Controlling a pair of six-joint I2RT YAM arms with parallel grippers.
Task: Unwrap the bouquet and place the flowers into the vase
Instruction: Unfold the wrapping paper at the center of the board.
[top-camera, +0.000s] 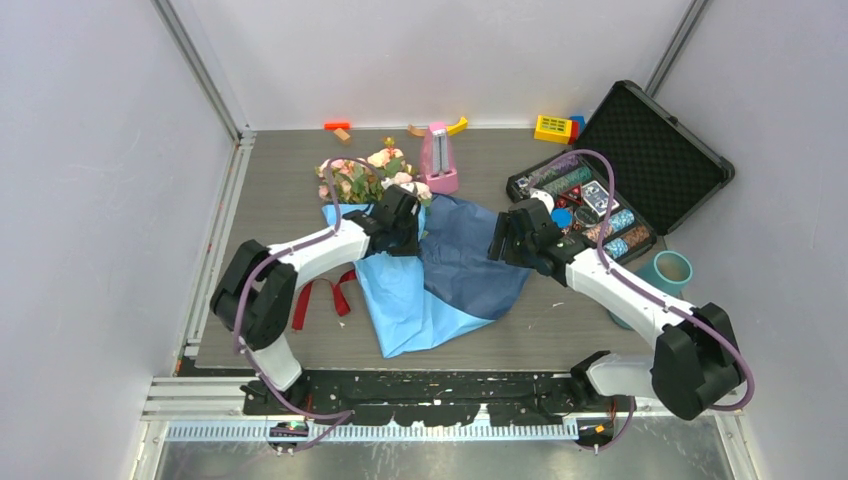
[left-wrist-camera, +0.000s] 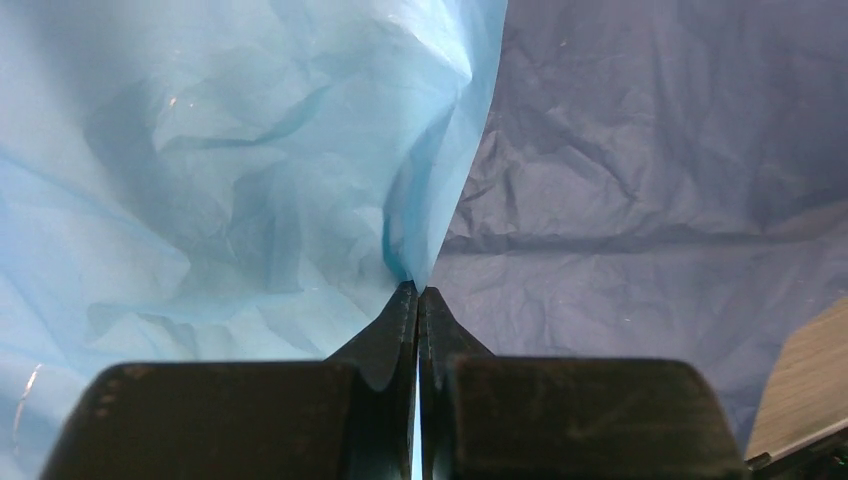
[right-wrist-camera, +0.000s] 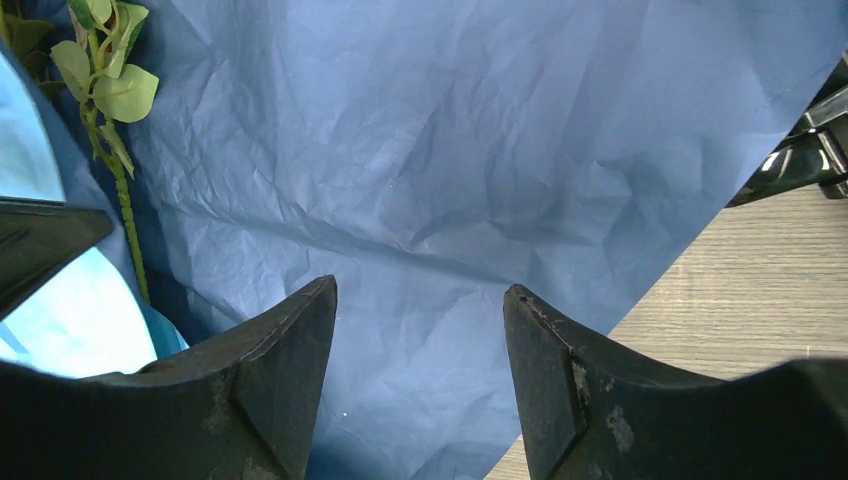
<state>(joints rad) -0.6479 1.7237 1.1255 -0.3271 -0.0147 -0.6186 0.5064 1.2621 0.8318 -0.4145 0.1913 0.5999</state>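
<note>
Left gripper (left-wrist-camera: 418, 292) pinched tight on a raised fold of the light blue paper (left-wrist-camera: 200, 190); jaws together, only the sheet between them. Right gripper (right-wrist-camera: 420, 310) jaws apart, hovering over the dark blue paper (right-wrist-camera: 450, 140), holding nothing. Flowers (top-camera: 365, 175) lie at the far end of the wrap, beside the pink metronome (top-camera: 438, 158); a leafy stem (right-wrist-camera: 112, 95) rests on the dark sheet. Red ribbon (top-camera: 318, 297) already off. Vase (top-camera: 672, 270) well apart, on the right side. Risks: thin paper may tear at the pinch; a pull could drag the stems along, scatter the roses or knock the metronome; nothing pins the dark sheet
</note>
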